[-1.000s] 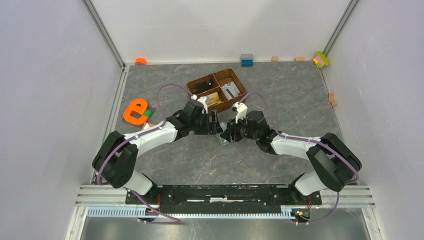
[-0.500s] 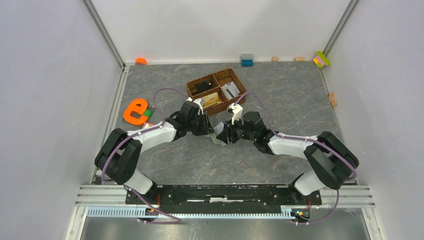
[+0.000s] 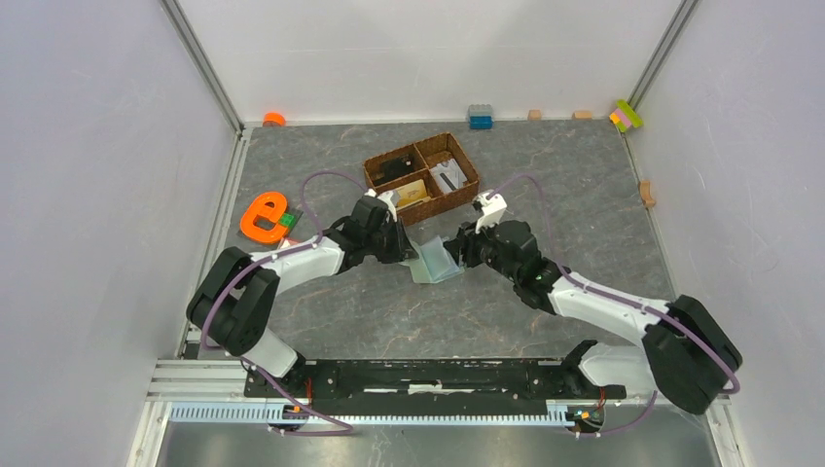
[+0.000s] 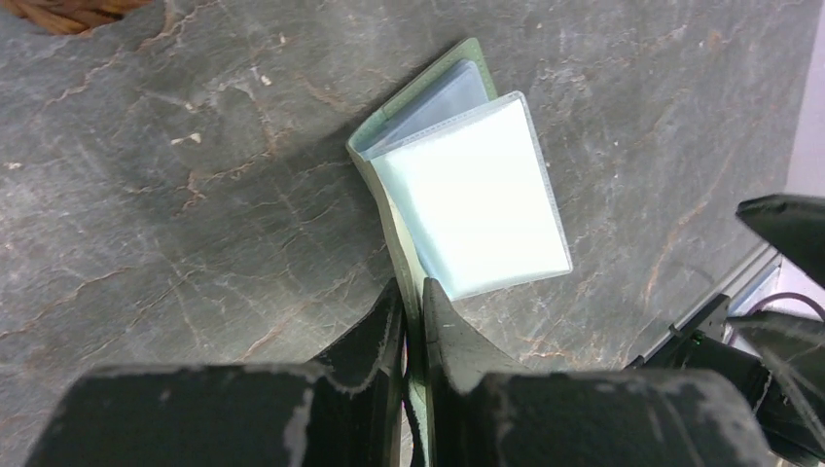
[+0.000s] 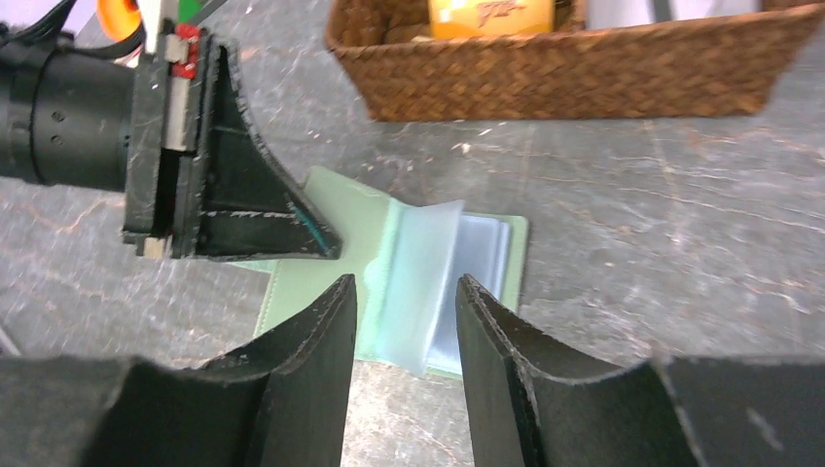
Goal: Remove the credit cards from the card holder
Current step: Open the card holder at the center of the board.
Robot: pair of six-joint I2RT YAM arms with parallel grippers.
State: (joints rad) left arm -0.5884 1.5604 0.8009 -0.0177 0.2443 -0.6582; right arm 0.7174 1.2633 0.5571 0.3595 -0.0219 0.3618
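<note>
The card holder (image 3: 434, 262) is held open above the table, sage-green outside with pale clear sleeves (image 4: 472, 199) fanned up. My left gripper (image 3: 410, 247) is shut on the edge of its green cover (image 4: 412, 292), and its black fingers (image 5: 243, 209) show in the right wrist view. My right gripper (image 3: 458, 247) hovers open just right of the holder. The upright sleeve (image 5: 416, 277) stands beyond the gap between its fingers (image 5: 406, 290), untouched. No credit cards show in the sleeves. A tan-orange flat piece (image 3: 415, 192) lies in the basket; I cannot tell whether it is a card.
A brown wicker divided basket (image 3: 468, 180) stands just behind the holder, and its front wall (image 5: 584, 73) is close in the right wrist view. An orange letter e (image 3: 263, 216) lies at the left. Small blocks (image 3: 480, 116) line the back wall and right side.
My left gripper has closed on the holder's cover. My right arm has let go and drawn back to the right, and the holder is now spread open between the grippers.
</note>
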